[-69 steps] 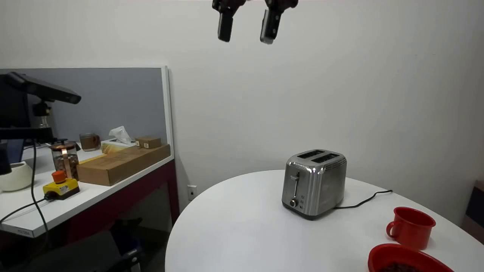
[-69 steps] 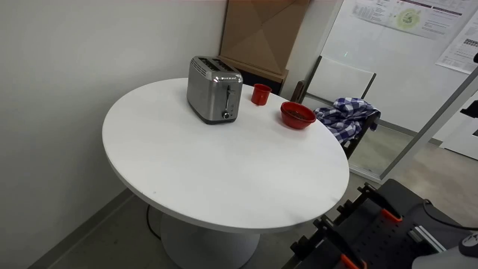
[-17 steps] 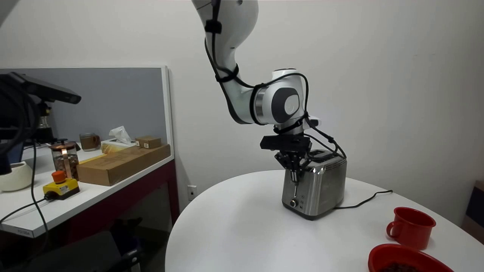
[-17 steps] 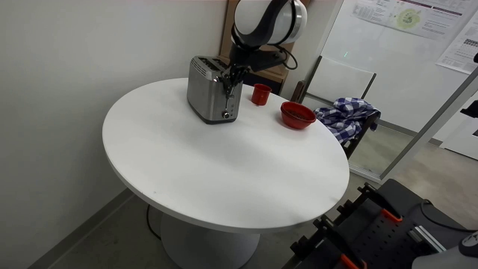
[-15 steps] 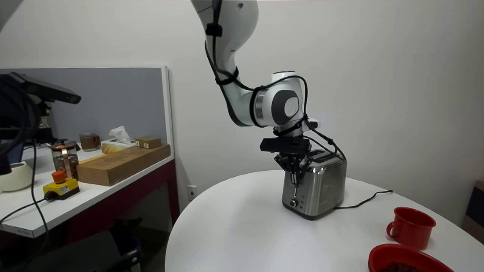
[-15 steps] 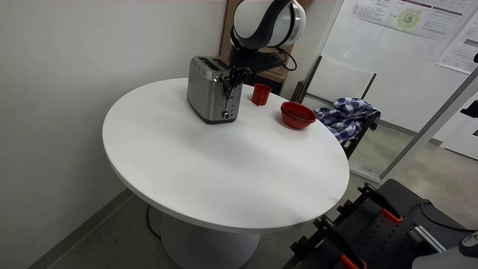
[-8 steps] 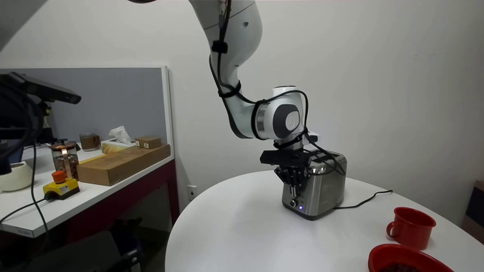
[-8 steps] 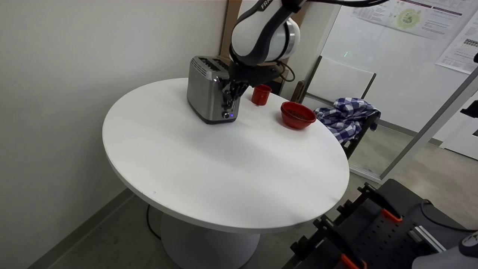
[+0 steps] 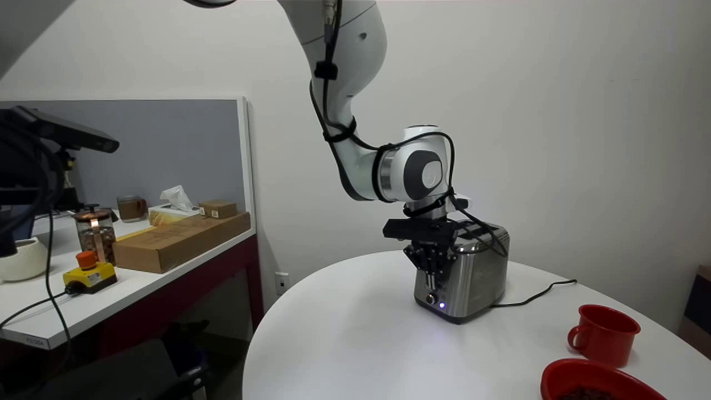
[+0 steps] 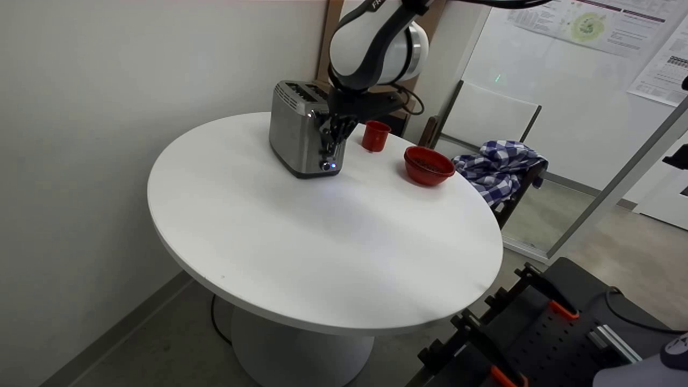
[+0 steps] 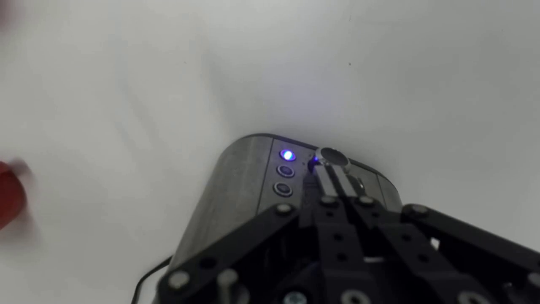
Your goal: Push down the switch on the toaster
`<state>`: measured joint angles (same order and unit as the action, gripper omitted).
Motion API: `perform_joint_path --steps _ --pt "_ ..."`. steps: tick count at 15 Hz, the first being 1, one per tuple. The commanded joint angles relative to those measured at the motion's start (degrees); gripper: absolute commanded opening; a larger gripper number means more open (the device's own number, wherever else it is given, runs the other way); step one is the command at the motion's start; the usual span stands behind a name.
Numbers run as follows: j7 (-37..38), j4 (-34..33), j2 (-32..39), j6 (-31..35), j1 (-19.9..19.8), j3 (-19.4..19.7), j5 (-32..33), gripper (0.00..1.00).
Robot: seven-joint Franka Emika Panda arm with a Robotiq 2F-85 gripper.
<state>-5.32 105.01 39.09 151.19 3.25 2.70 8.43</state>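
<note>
A silver two-slot toaster (image 9: 483, 272) stands on the round white table, in both exterior views. A blue light (image 11: 287, 155) glows beside the round knob (image 11: 334, 157) low on its front, in the wrist view. My gripper (image 11: 330, 168) points down along that front, its fingers together with a thin gap and nothing seen between them. The fingertips stand just above the knob, low in the lever's track. They cover the switch, which I cannot make out. In an exterior view the gripper (image 10: 329, 152) hides most of the lever slot.
A red mug (image 9: 605, 336) and a red bowl (image 10: 428, 166) with dark contents stand on the white table (image 10: 322, 258) beside the toaster. The toaster's black cord (image 9: 536, 294) runs across the tabletop. A wall rises close behind the table.
Over the last second my gripper has slid down the toaster's front to just above the knob. The blue light has come on. In the last half second the arm has barely shifted.
</note>
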Motion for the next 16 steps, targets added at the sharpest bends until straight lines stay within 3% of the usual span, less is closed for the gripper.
perform_joint_path --steps 1,8,10,16 --pt "0.55 -2.2 -0.39 -6.2 -1.57 -2.0 -2.44 0.34" --pt "-4.78 3.24 -8.78 -17.56 -8.42 -7.7 -13.32 0.84" --pt "-6.38 5.77 -12.61 -21.0 -9.62 -7.63 -14.86 0.98" --pt "-10.3 15.2 -28.2 -29.02 -10.56 -4.85 -13.31 1.0"
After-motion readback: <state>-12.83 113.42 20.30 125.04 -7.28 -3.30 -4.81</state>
